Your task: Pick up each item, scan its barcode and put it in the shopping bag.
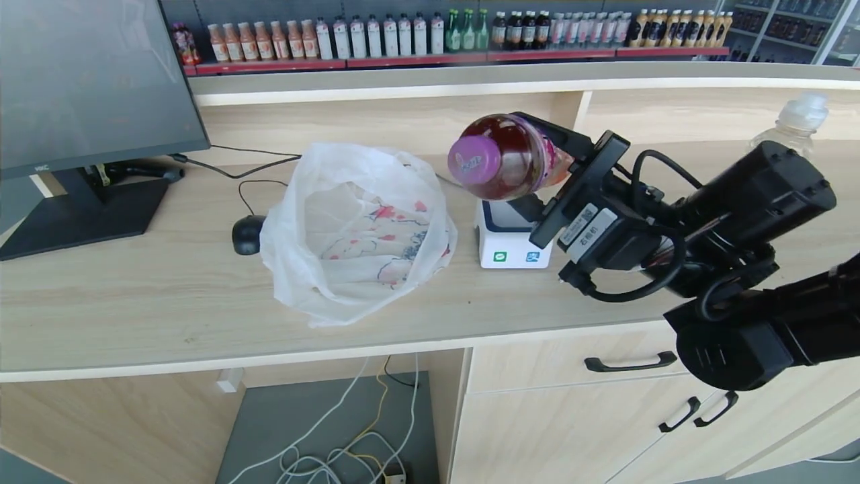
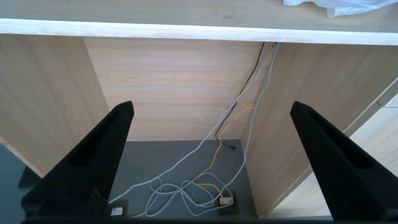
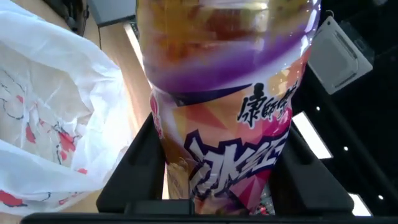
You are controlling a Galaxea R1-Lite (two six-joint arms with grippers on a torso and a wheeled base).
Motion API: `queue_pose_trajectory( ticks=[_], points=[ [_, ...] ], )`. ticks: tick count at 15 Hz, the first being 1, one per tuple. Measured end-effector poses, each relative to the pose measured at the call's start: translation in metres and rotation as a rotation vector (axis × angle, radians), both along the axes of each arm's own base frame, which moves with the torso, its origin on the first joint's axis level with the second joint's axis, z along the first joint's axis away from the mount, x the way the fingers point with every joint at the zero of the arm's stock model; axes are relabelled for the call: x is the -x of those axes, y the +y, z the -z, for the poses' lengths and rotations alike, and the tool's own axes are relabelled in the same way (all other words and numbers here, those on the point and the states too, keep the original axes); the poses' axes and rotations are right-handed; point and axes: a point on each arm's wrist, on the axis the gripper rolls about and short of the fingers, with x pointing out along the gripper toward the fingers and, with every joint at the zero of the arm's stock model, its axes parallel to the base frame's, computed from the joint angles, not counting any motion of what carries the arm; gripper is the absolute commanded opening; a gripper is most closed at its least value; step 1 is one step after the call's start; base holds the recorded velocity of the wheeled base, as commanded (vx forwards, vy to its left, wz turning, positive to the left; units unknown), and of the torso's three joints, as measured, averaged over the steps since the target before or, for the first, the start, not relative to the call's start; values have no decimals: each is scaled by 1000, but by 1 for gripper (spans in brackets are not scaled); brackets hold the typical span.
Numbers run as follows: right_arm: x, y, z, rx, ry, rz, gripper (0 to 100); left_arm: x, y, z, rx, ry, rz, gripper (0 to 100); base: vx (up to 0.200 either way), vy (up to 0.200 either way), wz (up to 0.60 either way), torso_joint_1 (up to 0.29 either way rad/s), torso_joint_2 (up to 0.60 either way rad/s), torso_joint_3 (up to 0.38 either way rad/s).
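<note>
Now, my right gripper [image 1: 544,165] is clamped on the iced-tea bottle [image 1: 510,158], which lies sideways, purple cap [image 1: 474,161] toward me, just above the scanner [image 1: 514,252] beside the shopping bag [image 1: 356,228]. I'd roll the barcode down to the scanner's window and hold steady. My left gripper [image 2: 211,109] hangs spread in front of the counter [image 2: 124,26].

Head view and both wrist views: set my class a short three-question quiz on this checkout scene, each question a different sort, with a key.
1. True or false: the bottle in the right claw already lies inside the shopping bag.
2. What lies on the counter between the monitor and the bag? A) mouse B) cup C) phone
3. Fill in: the left claw is ____, holding nothing.
Key: 1 false; 2 A; 3 open.
</note>
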Motion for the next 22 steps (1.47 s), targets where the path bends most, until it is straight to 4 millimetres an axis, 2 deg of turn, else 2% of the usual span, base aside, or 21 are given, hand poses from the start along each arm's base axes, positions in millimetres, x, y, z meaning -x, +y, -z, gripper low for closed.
queue_pose_trajectory(
  ticks=[4, 8, 12, 15, 22],
  points=[
    [-21, 12, 10, 46, -45, -41, 0, 0, 0, 0, 0, 0, 0, 100, 0, 0, 0, 0, 0, 0],
    [-32, 13, 21, 106, -103, -52, 0, 0, 0, 0, 0, 0, -1, 100, 0, 0, 0, 0, 0, 0],
    [-40, 12, 32, 154, -147, -35, 0, 0, 0, 0, 0, 0, 0, 100, 0, 0, 0, 0, 0, 0],
    [-52, 2, 43, 178, -137, -5, 0, 0, 0, 0, 0, 0, 0, 100, 0, 0, 0, 0, 0, 0],
    [-64, -7, 51, 194, -143, 34, 0, 0, 0, 0, 0, 0, 0, 100, 0, 0, 0, 0, 0, 0]
  ],
)
